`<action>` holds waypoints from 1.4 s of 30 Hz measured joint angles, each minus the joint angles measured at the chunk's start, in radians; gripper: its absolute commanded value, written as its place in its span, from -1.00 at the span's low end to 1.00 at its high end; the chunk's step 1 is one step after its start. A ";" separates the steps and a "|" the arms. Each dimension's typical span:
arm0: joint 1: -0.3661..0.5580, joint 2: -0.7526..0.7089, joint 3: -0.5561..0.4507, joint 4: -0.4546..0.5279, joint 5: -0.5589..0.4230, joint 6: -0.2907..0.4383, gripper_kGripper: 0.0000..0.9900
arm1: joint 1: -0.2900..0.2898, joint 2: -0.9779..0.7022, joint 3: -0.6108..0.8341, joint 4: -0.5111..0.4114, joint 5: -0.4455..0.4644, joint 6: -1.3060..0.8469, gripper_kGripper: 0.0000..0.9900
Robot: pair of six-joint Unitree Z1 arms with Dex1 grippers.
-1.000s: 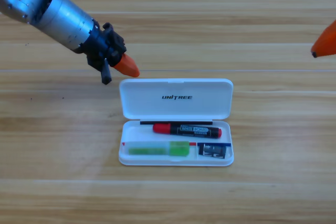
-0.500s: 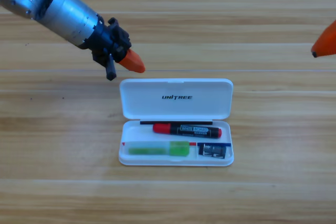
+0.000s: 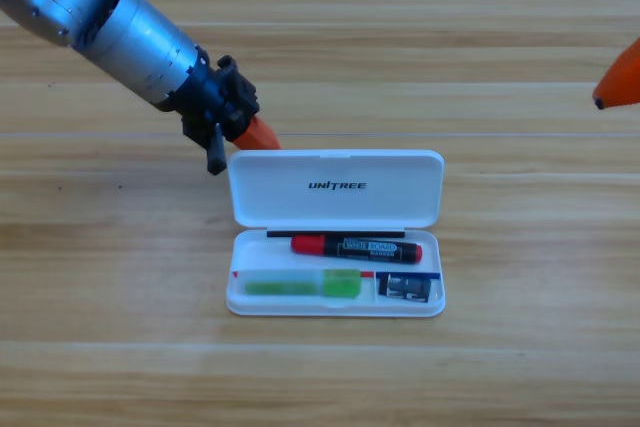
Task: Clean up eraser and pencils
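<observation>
The white case (image 3: 335,188) lies open, its lid standing back. In its tray rest the black marker with the red cap (image 3: 356,247), the light-green stick (image 3: 302,285) and the small dark eraser (image 3: 408,288). My left gripper (image 3: 262,137) is at the lid's upper left corner, its orange tip partly hidden behind the lid's edge. It holds nothing that I can see. My right gripper (image 3: 618,79) waits at the right edge, only its orange tip showing.
The wooden table (image 3: 520,347) stretches around the case on all sides. The left arm's grey body (image 3: 110,17) slants in from the top left corner.
My left gripper has moved right and slightly down, from left of the lid to its upper left corner. The case and its contents have not moved.
</observation>
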 measured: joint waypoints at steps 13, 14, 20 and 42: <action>-0.017 -0.001 0.001 0.017 0.000 0.000 -1.00 | 0.000 0.000 0.000 0.000 0.000 0.000 1.00; -0.017 -0.002 0.001 0.019 0.000 0.000 -1.00 | 0.000 0.000 0.000 -0.001 0.000 0.000 1.00; -0.020 -0.005 0.009 0.035 0.000 0.000 -1.00 | 0.000 0.000 0.000 -0.001 0.000 0.000 1.00; -0.086 -0.096 0.104 0.058 -0.003 -0.001 -1.00 | 0.000 0.002 0.000 -0.001 0.000 0.001 1.00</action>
